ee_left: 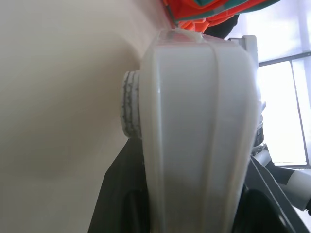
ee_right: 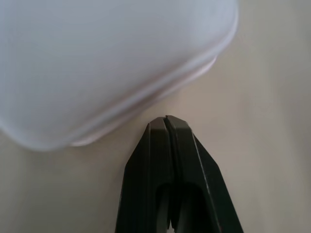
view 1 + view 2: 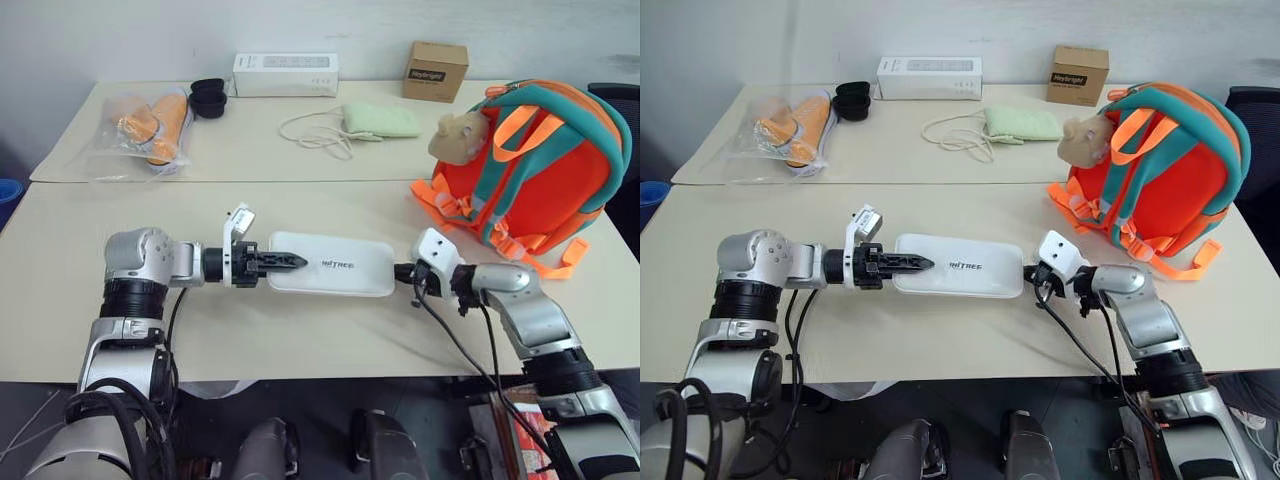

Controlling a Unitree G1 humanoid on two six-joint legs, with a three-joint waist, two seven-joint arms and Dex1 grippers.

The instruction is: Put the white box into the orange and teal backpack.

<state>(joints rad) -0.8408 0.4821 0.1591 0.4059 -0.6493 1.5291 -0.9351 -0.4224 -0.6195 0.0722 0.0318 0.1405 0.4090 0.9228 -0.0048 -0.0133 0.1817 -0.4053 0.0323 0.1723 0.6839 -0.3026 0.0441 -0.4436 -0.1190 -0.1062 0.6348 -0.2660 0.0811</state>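
A flat white box (image 3: 330, 276) is held just above the tabletop (image 3: 300, 335), midway along the near edge, lengthwise between the two arms. At its left end, the left gripper (image 3: 290, 262) reaches in sideways, its black jaws clamped over the box's end, one finger (image 3: 285, 261) lying on the lid. At the right end, the right gripper (image 2: 166, 127) points at the box's rounded corner with jaws pressed together, empty, just short of touching. Toward the right edge stands the orange and teal backpack (image 3: 535, 170), apart from the box.
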